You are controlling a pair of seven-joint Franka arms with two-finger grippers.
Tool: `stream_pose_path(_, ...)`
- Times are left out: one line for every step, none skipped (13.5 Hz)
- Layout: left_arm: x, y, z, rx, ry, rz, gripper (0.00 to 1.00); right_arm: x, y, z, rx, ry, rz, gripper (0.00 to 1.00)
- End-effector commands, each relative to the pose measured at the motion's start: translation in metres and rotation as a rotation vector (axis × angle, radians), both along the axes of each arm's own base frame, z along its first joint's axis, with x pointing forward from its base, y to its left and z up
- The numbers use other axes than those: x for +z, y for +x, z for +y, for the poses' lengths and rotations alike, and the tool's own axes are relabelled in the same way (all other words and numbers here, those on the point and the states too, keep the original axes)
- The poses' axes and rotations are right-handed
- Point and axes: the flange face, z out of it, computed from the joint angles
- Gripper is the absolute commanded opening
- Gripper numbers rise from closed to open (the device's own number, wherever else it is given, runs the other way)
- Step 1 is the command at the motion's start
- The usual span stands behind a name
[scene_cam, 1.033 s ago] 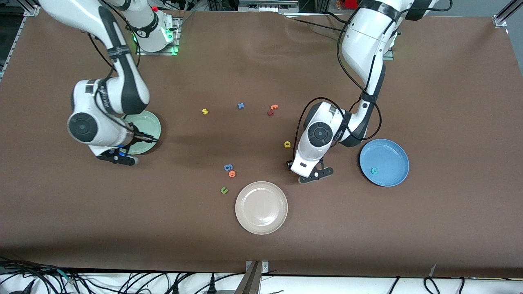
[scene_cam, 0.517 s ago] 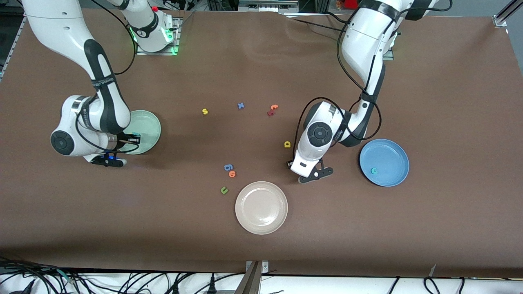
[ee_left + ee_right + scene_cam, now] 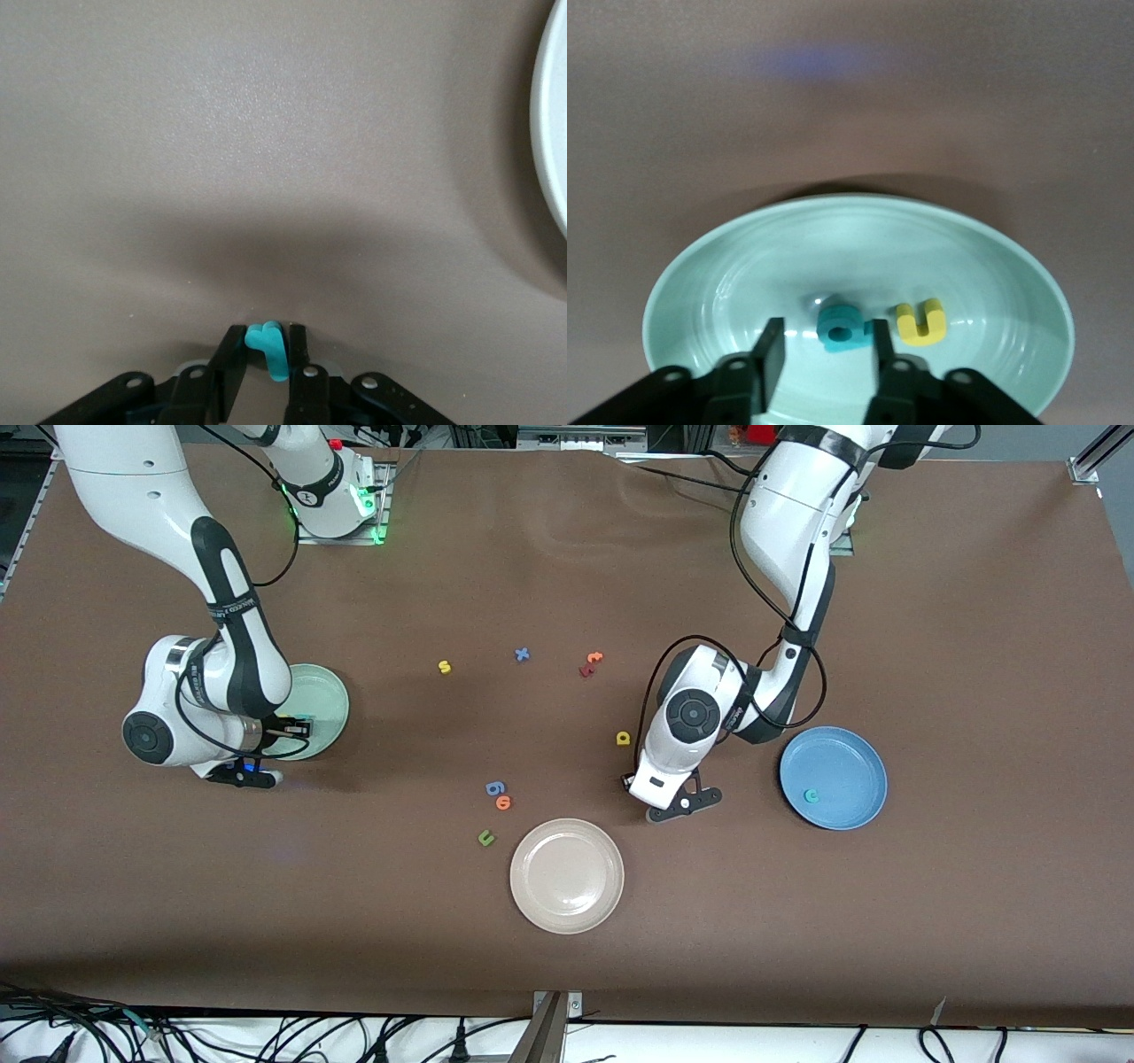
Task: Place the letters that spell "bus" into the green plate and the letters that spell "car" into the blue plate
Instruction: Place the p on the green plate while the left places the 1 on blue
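Sorting foam letters: "r" pinched, "b" lying between parted fingers

Left gripper [image 3: 264,354] low over bare brown table [image 3: 567,558], between the yellow "a" [image 3: 623,738] and the blue plate [image 3: 864,757]; fingers clamped on the teal "r" [image 3: 268,347], which stands squeezed between the pads (plain in the left wrist view); edge of the beige-white plate [image 3: 554,115] shows in that same view.

Blue plate toward the left arm's end of the table; teal "c" [image 3: 810,795] lies in it; yellow "a" on the table, near the left arm's wrist.

Right gripper [image 3: 824,354] over the green plate [image 3: 726,266], fingers apart; teal "b" [image 3: 842,324] lies flat on the plate floor between the fingertips, touching neither as far as can be seen; yellow "u" [image 3: 921,321] lies just beside it in the same plate.

Yellow "s" [image 3: 445,666] on the table, mid-table, farther from the front camera than the plates; blue "x" [image 3: 522,654] and the orange and dark-red pair [image 3: 590,663] in the same row.

Blue 6-like piece [image 3: 494,787], orange "o" [image 3: 503,802] and dark green "u" [image 3: 485,837] clustered near the beige-white plate.
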Motion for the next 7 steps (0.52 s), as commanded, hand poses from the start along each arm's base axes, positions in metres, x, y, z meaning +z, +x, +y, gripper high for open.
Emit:
stream_pose_path(-0.016, -0.008, -0.005, 0.012, -0.013, 0.015, 0.2, 0.013, -0.001, 0.002, -0.005, 0.03, -0.01, 0.98)
stream_pose_path(-0.017, -0.007, -0.004, 0.012, -0.013, 0.016, 0.18, 0.022, 0.001, 0.003, -0.017, 0.031, -0.012, 0.98)
stream_pose_path(-0.016, -0.007, -0.004, 0.011, -0.013, 0.015, 0.16, 0.039, 0.001, 0.009, -0.023, 0.037, -0.021, 0.98)
stream_pose_path(-0.016, -0.007, -0.004, 0.008, -0.013, 0.014, 0.16, 0.054, 0.0, 0.012, -0.052, 0.036, -0.02, 0.98)
stream_pose_path(-0.015, -0.007, -0.004, 0.001, -0.014, 0.014, 0.16, 0.07, -0.001, 0.017, -0.08, 0.034, -0.019, 0.98)
stream_pose_path(-0.013, -0.004, -0.002, -0.004, -0.012, 0.013, 0.15, 0.085, -0.002, 0.023, -0.104, 0.031, -0.023, 0.98)
stream_pose_path(-0.008, 0.0, 0.002, -0.019, -0.008, 0.013, 0.13, 0.099, -0.004, 0.029, -0.121, 0.028, -0.022, 0.98)
